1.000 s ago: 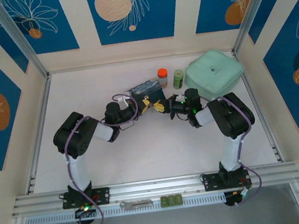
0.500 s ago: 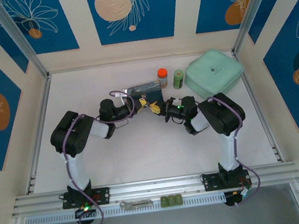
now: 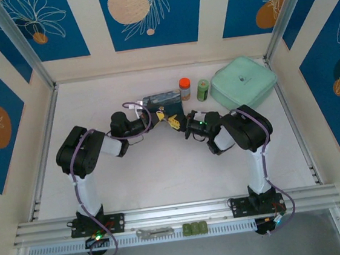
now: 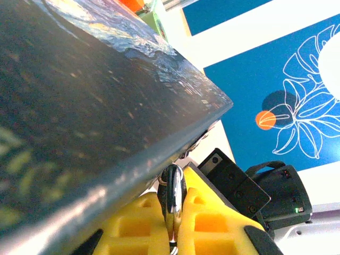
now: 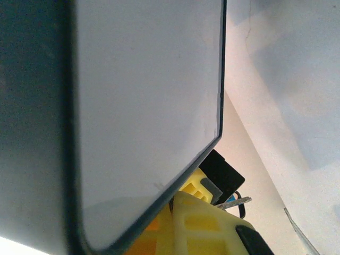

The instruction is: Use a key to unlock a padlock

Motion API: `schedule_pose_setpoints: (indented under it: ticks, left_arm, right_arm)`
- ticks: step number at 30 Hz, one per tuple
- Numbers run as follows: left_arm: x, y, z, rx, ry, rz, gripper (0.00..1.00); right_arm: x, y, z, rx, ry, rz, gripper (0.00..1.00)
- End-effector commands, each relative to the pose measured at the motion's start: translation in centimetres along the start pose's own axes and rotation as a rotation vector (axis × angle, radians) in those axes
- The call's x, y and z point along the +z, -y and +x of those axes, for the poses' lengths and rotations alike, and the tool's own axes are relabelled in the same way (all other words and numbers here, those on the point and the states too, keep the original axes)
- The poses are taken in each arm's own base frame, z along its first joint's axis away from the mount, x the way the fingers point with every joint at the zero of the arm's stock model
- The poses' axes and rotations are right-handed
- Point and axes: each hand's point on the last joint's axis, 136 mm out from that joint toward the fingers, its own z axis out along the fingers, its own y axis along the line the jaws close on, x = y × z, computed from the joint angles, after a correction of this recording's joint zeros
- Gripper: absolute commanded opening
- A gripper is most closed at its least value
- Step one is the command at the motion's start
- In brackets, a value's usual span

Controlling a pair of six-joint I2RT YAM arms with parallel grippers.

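while close beside left tool (image 3: 159,114) — blue box (image 3: 162,98)

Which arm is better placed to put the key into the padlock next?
Right. The right gripper is shut with the key poking out from its grip; the left gripper clamps the padlock, apparently steadying it.

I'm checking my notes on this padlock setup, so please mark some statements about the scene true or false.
The mint case sits far right on the table. True.
The orange-capped bottle lies on the near rail. False: it stands beside the blue box.
The left gripper and right gripper meet by the blue box. True.
The left gripper is open. False: its fingers pinch the padlock.
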Motion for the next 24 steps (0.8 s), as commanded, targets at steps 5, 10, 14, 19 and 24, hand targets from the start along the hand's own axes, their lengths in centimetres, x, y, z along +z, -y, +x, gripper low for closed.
schedule_pose_setpoints:
  ticks: [5,10,14,19,24]
  left_arm:
    - [0.7,8.5,2.7,0.178,-0.146,0.278,0.0]
    - [0.6,6.9,1.7,0.076,-0.06,0.211,0.0]
    - [0.3,6.1,1.2,0.025,-0.01,0.176,0.0]
    - [0.5,6.0,0.9,0.008,-0.005,0.15,0.0]
    - [0.5,5.4,0.7,0.004,0.002,0.09,0.0]
  right_arm:
    - [-0.3,3.1,-0.8,0.47,0.008,0.139,0.12]
    - [-1.6,3.3,-1.5,0.346,0.033,0.169,0.36]
    - [-2.7,3.2,-1.3,0.215,0.048,0.197,0.45]
    - [-4.8,2.6,-0.3,0.008,0.061,0.283,0.52]
    - [-7.7,0.6,1.1,-0.369,0.113,0.537,0.53]
